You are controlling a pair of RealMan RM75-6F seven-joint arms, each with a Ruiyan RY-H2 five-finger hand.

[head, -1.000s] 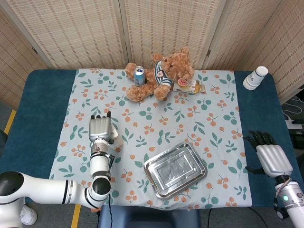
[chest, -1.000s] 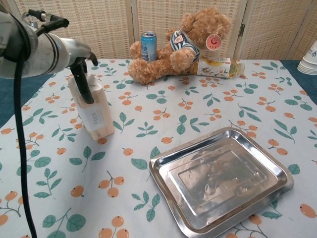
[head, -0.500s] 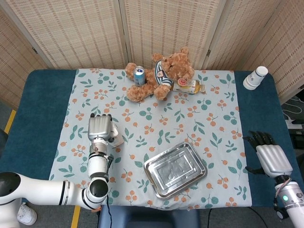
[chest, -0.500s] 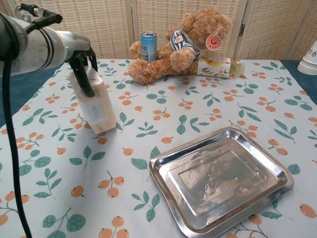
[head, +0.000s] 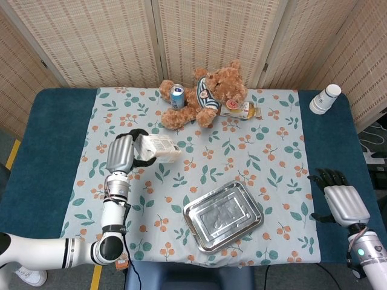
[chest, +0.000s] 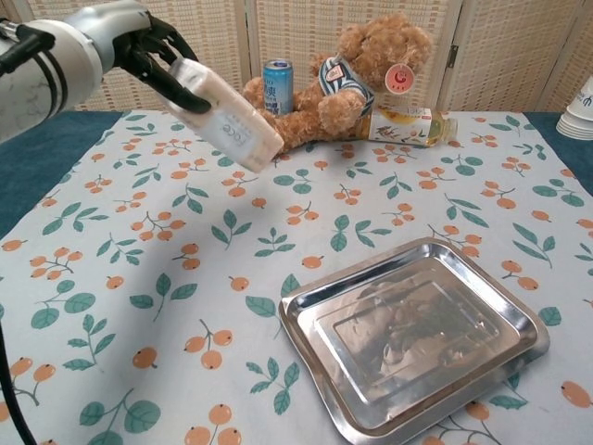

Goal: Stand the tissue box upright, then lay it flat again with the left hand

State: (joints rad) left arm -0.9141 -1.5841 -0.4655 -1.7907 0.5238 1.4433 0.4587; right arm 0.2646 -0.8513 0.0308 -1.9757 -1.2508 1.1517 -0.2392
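Now the left hand (chest: pixel 153 51) grips the tissue box (chest: pixel 225 113) aloft, apparently tilted, long axis slanting down-right.

teddy bear (head: pixel 207 95), can (head: pixel 176 96), tray (head: pixel 222 216), cup (head: pixel 325 99)

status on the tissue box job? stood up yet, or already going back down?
Done: it was stood upright. In hand: the left robot hand grips the tissue box in the air, tilted over the floral cloth, touching nothing else. Left: lay it flat on the cloth and release. The right robot hand rests open at the table edge, uninvolved.
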